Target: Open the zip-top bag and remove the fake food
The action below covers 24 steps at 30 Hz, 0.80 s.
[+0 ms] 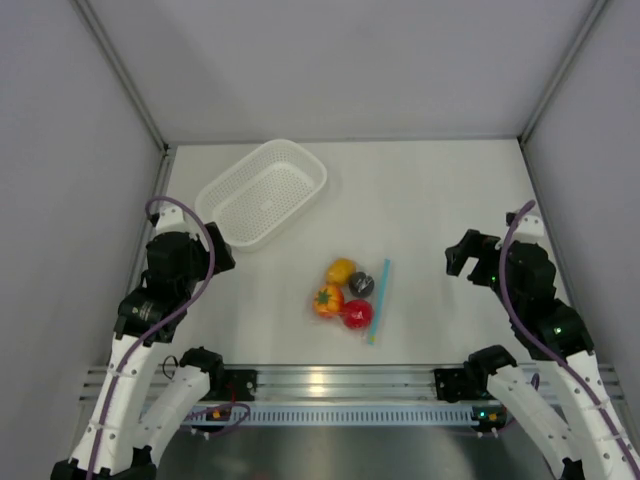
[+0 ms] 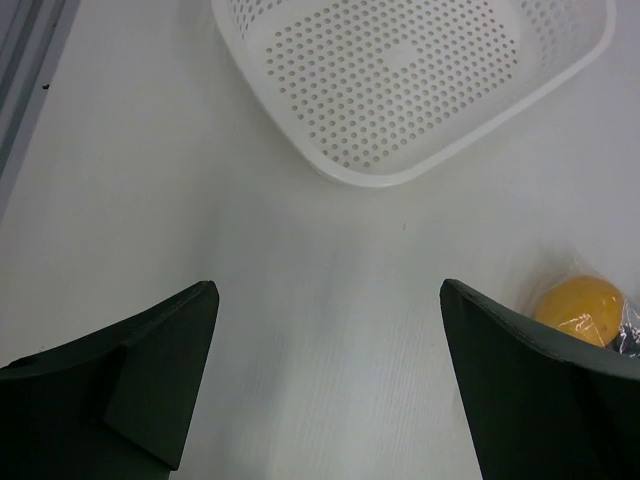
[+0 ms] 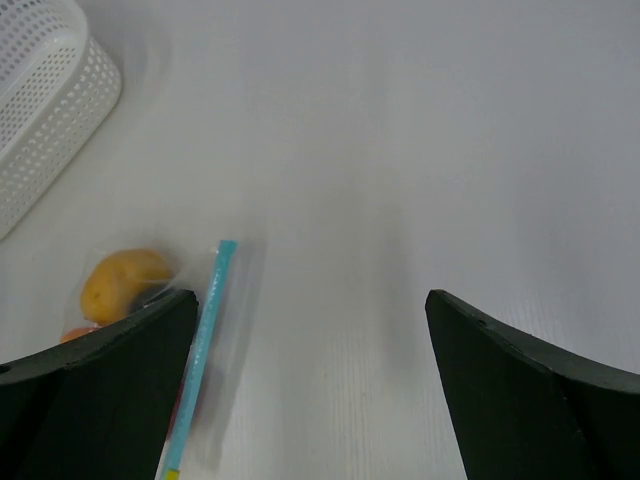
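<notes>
Bag closed, nothing out yet.

- Small clear crinkly plastic zip-top bag (image 1: 371, 297) lies flat mid-table on the white table (image 1: 430, 200), nearer the arm bases than the far wall.
- The fake food (image 1: 345, 293) is inside it: yellow-orange round piece (image 1: 341, 271), dark grey ball (image 1: 361, 284), orange-red tomato with green top (image 1: 327, 300), shiny red ball (image 1: 357, 314).
- Key relation: the light blue zip strip (image 1: 380, 300) runs along the bag's 3 o'clock edge. Its long axis is roughly 12-to-6 in the top view, far end tipped slightly toward 1.
- The mouth therefore faces the right arm, with the food bunched on the 9 o'clock side.
- Right gripper (image 1: 458, 256): fingers spread wide, holding nothing, clear of the bag. The strip sits at about 8 o'clock from it, and this is the nearer tool to the zip.
- In the right wrist view the strip runs down past the inner edge of the left-hand finger (image 3: 100, 390), not between the fingers.
- Left gripper (image 1: 222, 255): also spread and holding nothing. The bag is at about 4 o'clock from it, food side first, with the zip on the far side.
- The left wrist view catches only the yellow piece and part of the dark grey ball at its right edge.
- White perforated plastic basket (image 1: 262, 192) sits at 11 o'clock from the bag, apart from it.

My read: the right arm goes for the strip and needs to shift toward 8. The left arm pins or pinches the opposite wall.
</notes>
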Motion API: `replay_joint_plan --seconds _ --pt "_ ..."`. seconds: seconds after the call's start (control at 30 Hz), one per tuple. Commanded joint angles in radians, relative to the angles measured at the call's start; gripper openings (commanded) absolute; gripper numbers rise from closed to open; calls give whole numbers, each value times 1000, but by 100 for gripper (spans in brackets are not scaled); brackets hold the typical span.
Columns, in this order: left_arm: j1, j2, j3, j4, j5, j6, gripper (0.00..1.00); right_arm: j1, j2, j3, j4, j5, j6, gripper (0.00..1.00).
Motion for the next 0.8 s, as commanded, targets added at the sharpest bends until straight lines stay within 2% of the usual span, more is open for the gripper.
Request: replay_joint_plan --seconds 0.0,0.13,0.37,0.63,0.77 --pt "4 -5 -5 43 16 0 99 9 7 -2 13 1 25 99" --pt "2 -6 -5 46 25 1 99 8 21 -39 45 -40 60 99" --pt "-18 0 -8 46 22 0 99 8 15 -212 212 -304 159 99" --pt "-36 14 -8 46 28 0 98 9 -5 -493 537 -520 342 89" --pt "-41 18 -8 46 29 0 99 11 55 -594 738 -602 408 84"
